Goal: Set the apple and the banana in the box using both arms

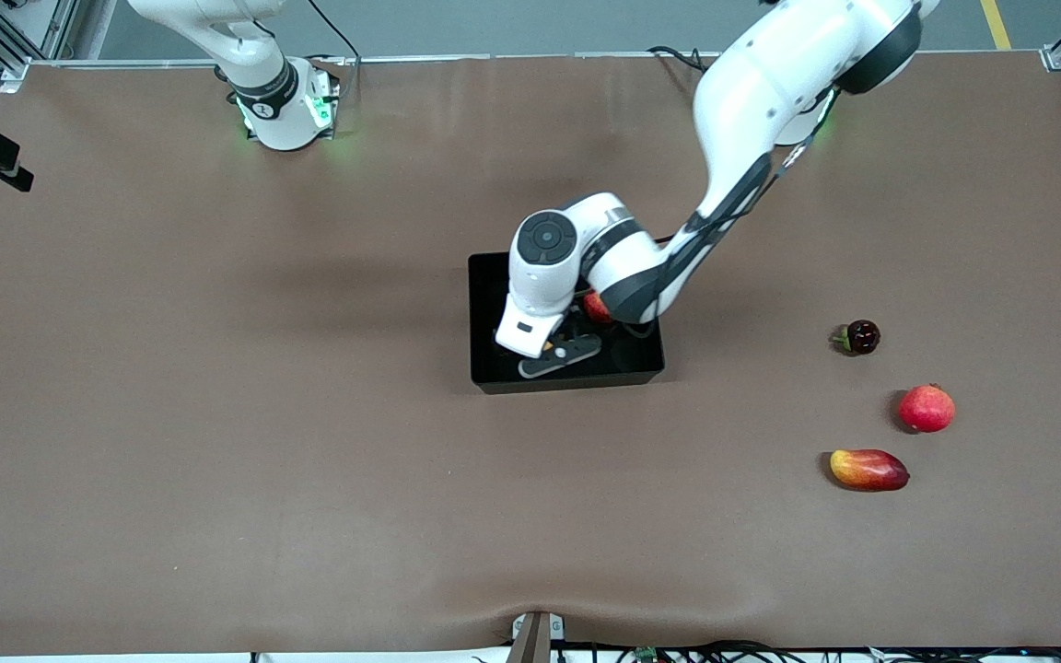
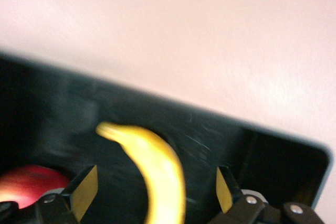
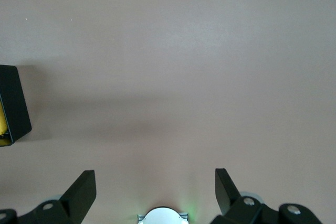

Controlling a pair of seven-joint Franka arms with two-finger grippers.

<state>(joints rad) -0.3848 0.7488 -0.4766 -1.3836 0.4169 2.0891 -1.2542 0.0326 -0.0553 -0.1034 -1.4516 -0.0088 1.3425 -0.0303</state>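
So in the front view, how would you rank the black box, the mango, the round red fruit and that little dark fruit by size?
Largest to smallest as they look in the front view:
1. The black box, by far.
2. The mango.
3. The round red fruit, shorter than the mango but rounder.
4. The little dark fruit.

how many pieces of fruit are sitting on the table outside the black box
3, all toward the left arm's end: a dark fruit, a red round fruit nearer the front camera, and a mango nearest. The arm over the box may hide others.
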